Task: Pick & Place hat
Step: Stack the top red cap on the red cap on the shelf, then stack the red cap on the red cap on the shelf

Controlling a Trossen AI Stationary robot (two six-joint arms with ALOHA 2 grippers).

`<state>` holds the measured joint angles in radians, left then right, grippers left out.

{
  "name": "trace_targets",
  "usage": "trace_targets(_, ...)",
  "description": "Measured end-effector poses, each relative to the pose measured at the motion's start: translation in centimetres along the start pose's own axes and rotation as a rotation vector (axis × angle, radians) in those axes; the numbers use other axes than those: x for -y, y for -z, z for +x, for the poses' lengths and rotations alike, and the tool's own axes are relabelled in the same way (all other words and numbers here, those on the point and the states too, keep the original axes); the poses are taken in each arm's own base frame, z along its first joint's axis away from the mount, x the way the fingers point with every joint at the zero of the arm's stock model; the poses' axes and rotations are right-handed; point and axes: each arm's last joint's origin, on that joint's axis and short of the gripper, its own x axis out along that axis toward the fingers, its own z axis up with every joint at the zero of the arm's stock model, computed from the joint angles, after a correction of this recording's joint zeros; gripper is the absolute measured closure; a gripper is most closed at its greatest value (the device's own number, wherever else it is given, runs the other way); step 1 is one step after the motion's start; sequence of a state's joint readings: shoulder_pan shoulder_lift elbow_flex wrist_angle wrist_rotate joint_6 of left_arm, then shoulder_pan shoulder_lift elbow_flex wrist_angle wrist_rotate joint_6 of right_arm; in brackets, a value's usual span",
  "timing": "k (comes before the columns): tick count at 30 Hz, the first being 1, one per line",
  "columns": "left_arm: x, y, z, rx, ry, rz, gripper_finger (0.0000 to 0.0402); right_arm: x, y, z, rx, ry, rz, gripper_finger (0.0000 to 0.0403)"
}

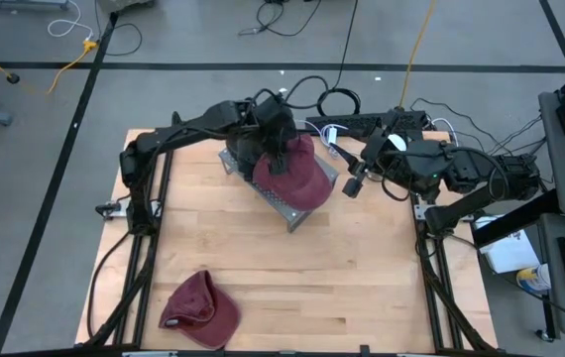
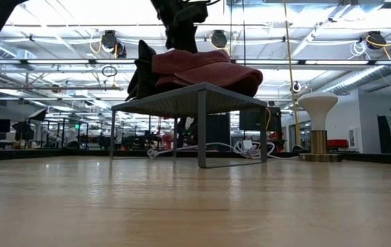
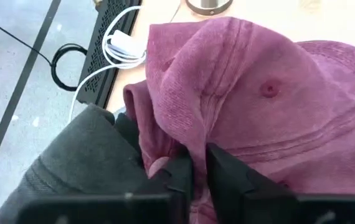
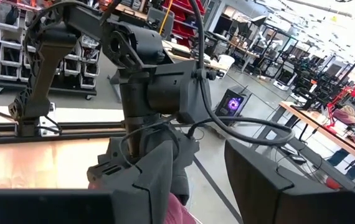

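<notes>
The left end effector [image 1: 280, 157] is pinching the maroon hat [image 1: 295, 174] lying on the metal stand [image 1: 292, 211]. The right end effector [image 1: 354, 184] is hovering beside it, fingers spread.

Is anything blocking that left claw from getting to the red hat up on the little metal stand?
Nothing visible is. The left gripper is already at the maroon hat on the metal stand, its jaws pinched on a fold of fabric. A dark hat lies beside it, not between. The right gripper waits off to the side.
</notes>
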<state>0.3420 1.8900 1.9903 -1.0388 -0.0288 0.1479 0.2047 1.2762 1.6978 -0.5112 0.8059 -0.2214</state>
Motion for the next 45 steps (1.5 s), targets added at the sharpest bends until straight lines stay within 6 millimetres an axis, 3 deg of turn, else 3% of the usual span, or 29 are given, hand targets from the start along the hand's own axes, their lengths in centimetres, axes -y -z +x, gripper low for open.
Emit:
trace_targets(18, -0.1, 0.0, -1.6, 0.029, -0.029, -0.066, 0.0163, 0.0, 0.0, 0.0, -0.001, 0.000, -0.002, 0.0264)
trace_targets(25, -0.2, -0.1, -3.4, 0.081, -0.045, -0.070, 0.0117, 0.0, 0.0, 0.0, -0.002, 0.000, -0.007, 0.0264)
trace_targets(34, -0.5, 0.2, -8.9, 0.230, -0.126, -0.128, 0.0105, 0.0, 0.0, 0.0, -0.002, 0.001, -0.041, 0.0264)
trace_targets(45, -0.2, 2.7, -16.0, 0.331, -0.095, -0.291, 0.0105, 0.0, 0.0, 0.0, -0.002, 0.002, -0.088, 0.0264)
